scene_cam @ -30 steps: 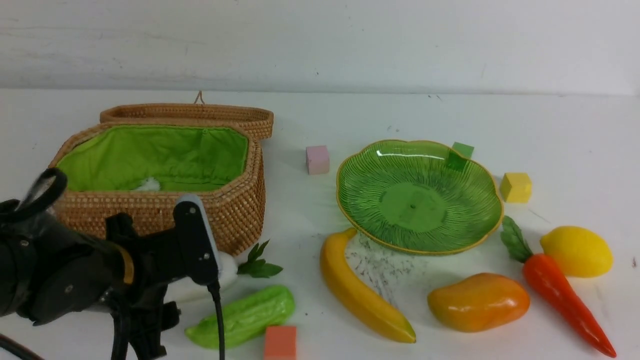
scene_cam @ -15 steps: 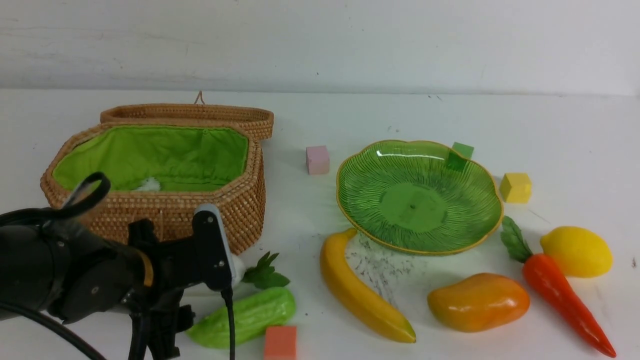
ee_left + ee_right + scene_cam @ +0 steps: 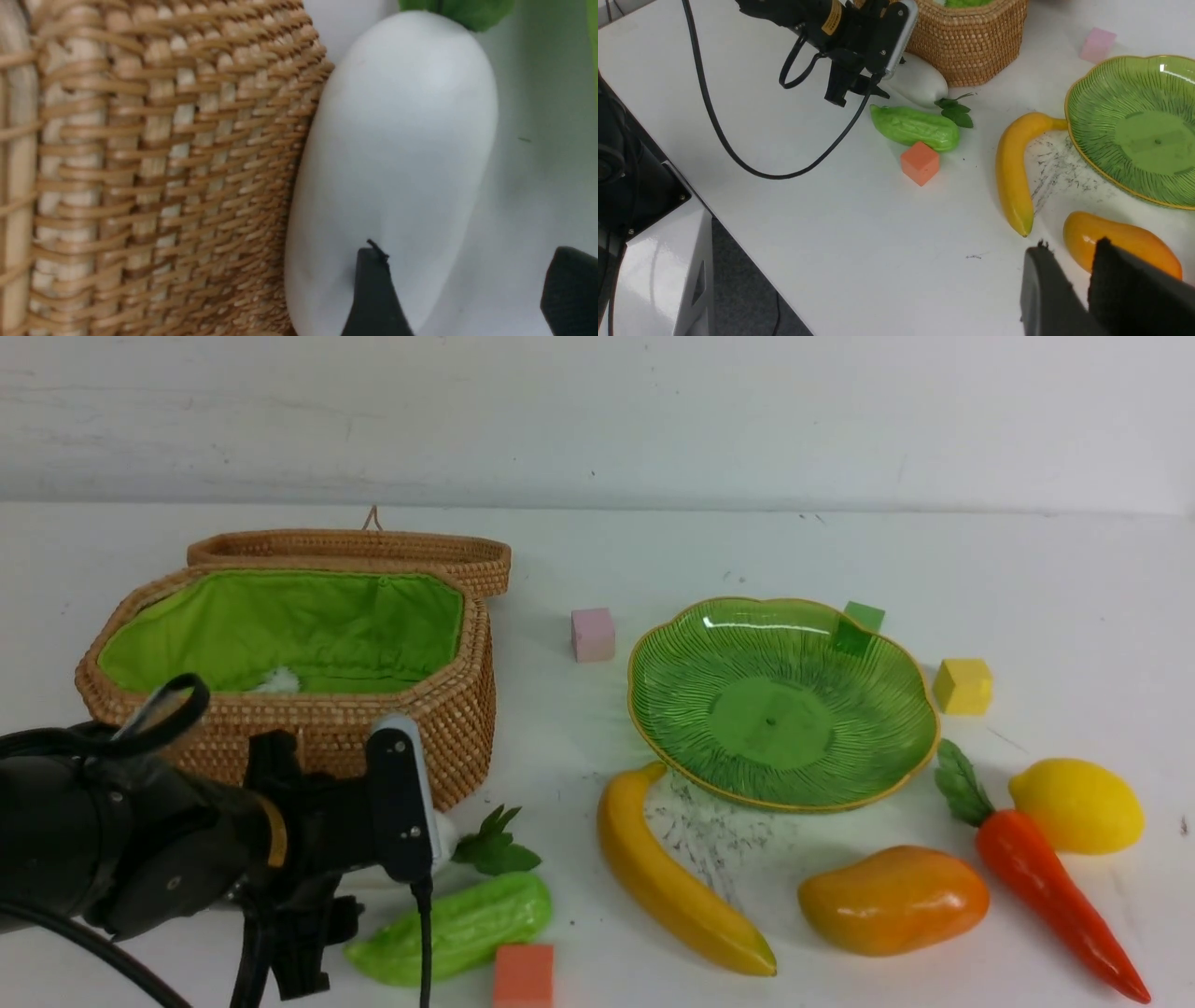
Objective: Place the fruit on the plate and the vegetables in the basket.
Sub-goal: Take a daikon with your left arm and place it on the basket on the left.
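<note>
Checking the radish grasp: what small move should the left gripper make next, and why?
Probably shift the open left gripper slightly toward the basket, then lower: one finger sits over the radish, not beside it, and the radish lies against the basket wall.

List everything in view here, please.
basket: one, tan wicker, green lining, lid open, table's left
plate: one, green, gold rim, centre-right, empty
banana: one, yellow, before the plate
mango: one, orange-yellow, front right
lemon: one, yellow, far right
carrot: one, orange-red, between mango and lemon
radish: one, white, by the basket's front wall
gourd: one, light green, before the radish
cubes: four; pink, green, yellow, orange; scattered
table: one, white
left gripper: one, black, open over the radish
right gripper: one, black, near the mango
</note>
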Available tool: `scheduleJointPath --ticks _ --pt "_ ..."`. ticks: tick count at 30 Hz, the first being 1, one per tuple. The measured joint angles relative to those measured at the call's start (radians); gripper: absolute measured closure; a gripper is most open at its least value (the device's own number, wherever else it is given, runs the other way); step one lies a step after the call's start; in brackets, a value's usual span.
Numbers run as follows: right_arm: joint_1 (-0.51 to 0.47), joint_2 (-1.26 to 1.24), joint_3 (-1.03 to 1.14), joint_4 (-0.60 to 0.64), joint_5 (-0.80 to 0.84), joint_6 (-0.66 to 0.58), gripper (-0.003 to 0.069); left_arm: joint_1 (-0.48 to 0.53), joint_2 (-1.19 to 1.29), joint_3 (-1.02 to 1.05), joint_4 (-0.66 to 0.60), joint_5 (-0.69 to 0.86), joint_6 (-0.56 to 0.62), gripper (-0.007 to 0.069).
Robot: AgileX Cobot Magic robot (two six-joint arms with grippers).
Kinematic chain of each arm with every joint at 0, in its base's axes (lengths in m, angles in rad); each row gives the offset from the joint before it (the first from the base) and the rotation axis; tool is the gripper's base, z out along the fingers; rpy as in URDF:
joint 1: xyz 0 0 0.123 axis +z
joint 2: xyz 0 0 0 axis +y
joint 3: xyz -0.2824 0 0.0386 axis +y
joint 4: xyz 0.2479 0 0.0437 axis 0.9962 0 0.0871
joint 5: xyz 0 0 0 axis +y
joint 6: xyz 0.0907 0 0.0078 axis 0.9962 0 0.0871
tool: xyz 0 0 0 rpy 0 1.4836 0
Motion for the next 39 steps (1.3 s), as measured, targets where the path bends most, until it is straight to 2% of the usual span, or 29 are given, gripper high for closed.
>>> scheduleJointPath --ticks 13,33,39 --pt "0.000 0.000 0.000 0.015 0.000 0.000 0.0486 0.000 0.043 -0.004 0.054 -0.091 0.003 0.0169" --pt "0.000 0.000 0.027 0.023 -0.003 0.000 0.0475 0.000 0.008 -0.004 0.048 -0.091 0.002 0.0169" --pt "0.000 0.000 0.027 0.028 -0.003 0.000 0.0474 0.000 0.047 -0.004 0.048 -0.103 0.002 0.0141"
